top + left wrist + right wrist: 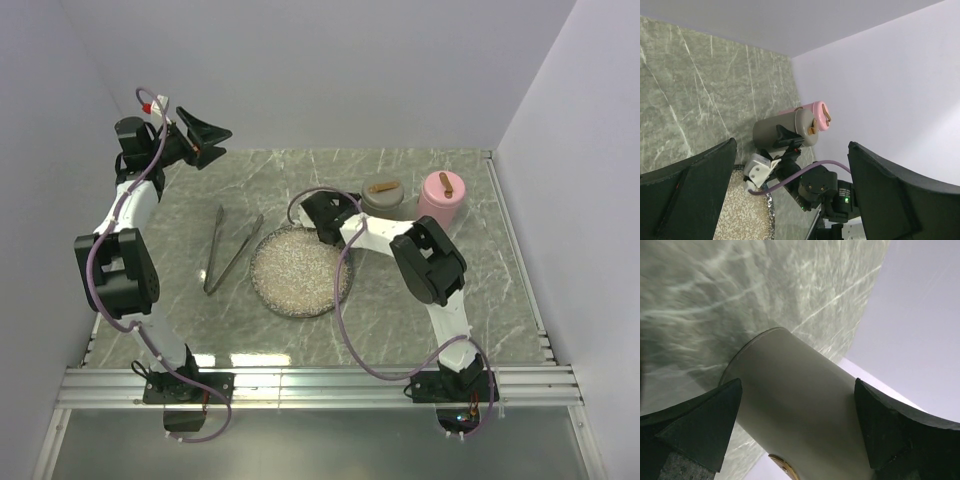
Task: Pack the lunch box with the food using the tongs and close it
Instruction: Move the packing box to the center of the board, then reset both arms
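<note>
The left gripper (212, 142) is hanging at the back left, wide open and holding nothing. The tongs (230, 250) are lying on the table (500, 290), just left of the plate (300, 275). The right gripper (338, 208) is sitting wide open, facing the grey pot (385, 200).

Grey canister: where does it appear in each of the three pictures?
Top external: grey canister, far centre-right, left of the pink canister.
Left wrist: grey canister at centre, pink one behind.
Right wrist: large, between the fingers.
Shared landmark: green marble table.
</note>
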